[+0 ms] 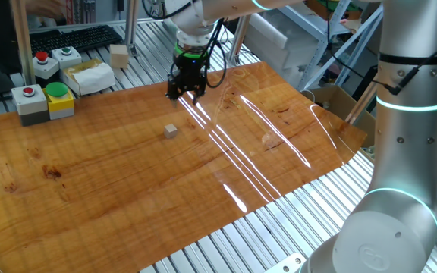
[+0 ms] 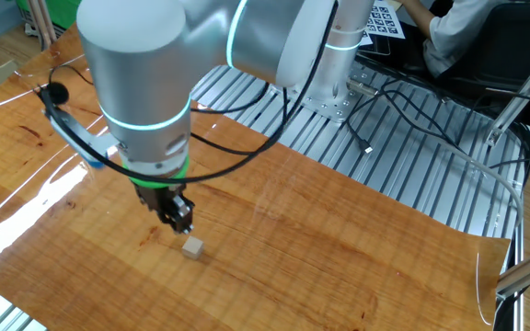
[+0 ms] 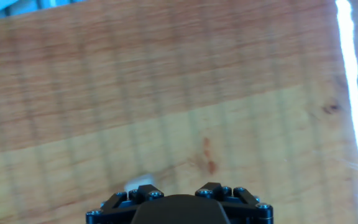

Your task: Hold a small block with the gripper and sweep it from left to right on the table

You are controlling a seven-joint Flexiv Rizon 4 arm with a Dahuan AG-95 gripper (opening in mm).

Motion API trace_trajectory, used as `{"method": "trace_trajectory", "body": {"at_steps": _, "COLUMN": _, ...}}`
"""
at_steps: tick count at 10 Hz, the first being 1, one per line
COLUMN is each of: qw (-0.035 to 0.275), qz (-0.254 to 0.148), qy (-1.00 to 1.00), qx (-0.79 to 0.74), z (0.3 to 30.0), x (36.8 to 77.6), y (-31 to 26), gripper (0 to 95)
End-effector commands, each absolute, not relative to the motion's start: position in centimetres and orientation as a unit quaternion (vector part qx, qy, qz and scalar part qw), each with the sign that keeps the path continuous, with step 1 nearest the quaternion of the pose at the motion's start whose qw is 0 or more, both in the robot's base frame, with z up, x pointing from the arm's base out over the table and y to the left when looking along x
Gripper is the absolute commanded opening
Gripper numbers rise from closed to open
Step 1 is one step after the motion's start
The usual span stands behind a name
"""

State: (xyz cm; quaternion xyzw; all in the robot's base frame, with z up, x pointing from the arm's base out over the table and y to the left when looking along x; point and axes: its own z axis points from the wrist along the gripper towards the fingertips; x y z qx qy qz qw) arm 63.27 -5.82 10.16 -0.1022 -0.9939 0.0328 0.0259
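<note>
Glossy reddish-brown wood-grain tabletop (image 1: 127, 174) on a ribbed aluminium frame (image 1: 226, 243).
The small block (image 1: 171, 131) lies alone on it, near its middle.

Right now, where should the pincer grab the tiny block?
Probably from straight above, pinching two opposite flat sides of the small block. It sits flat and alone on the table, with bare wood all around, apart from the pincer.

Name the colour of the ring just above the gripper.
Bright green ring above the black gripper; clearest in one fixed view.
</note>
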Motion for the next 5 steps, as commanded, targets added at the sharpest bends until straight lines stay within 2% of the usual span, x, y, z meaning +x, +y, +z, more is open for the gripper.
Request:
{"method": "trace_trajectory", "body": {"at_steps": 1, "qw": 0.057, "qz": 0.044, "qy": -0.992, "qx": -0.103, "z": 10.67, "x": 63.06, "y": -7.71, "gripper": 57.0}}
{"method": "trace_trajectory", "body": {"at_steps": 5, "qw": 0.067, "qz": 0.069, "qy": -0.989, "qx": -0.113, "z": 10.88, "x": 62.76, "y": -8.65, "gripper": 57.0}}
